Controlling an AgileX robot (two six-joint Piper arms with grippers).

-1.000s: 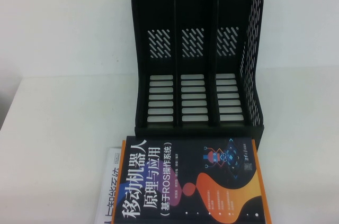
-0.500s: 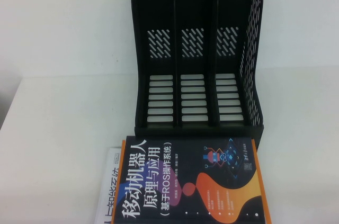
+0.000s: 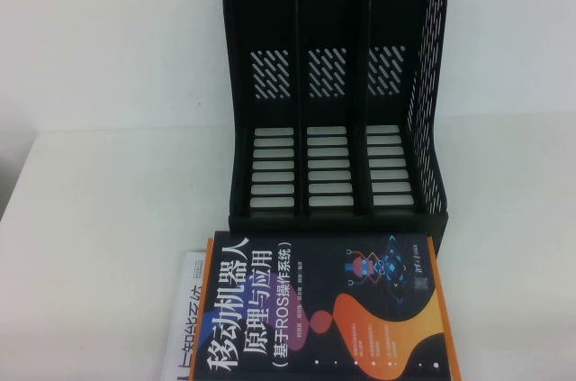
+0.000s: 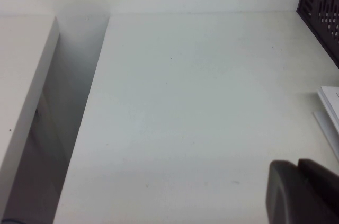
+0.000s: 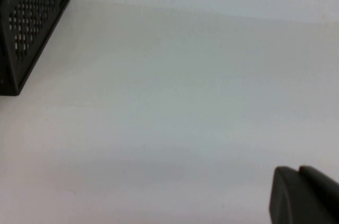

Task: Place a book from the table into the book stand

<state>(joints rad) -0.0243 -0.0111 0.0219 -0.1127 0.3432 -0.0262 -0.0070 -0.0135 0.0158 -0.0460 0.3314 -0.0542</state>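
Two books lie on the tabletop [image 3: 108,201]: a white book [image 3: 184,318], mostly covered, and the book [image 3: 324,309] overlapping it, flat, just before the one three-slot stand [image 3: 337,93], long axis left-right. Only the wrist views show the left gripper [image 4: 302,192] and right gripper [image 5: 302,195], over bare tabletop; their jaws are clenched.

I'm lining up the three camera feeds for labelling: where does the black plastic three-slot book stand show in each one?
High view: the black plastic three-slot book stand stands upright at top centre, behind the dark navy book.
Left wrist view: only its perforated corner shows at the upper right edge.
Right wrist view: a perforated corner shows at the upper left.
Shared landmark: the plain white table beneath it.
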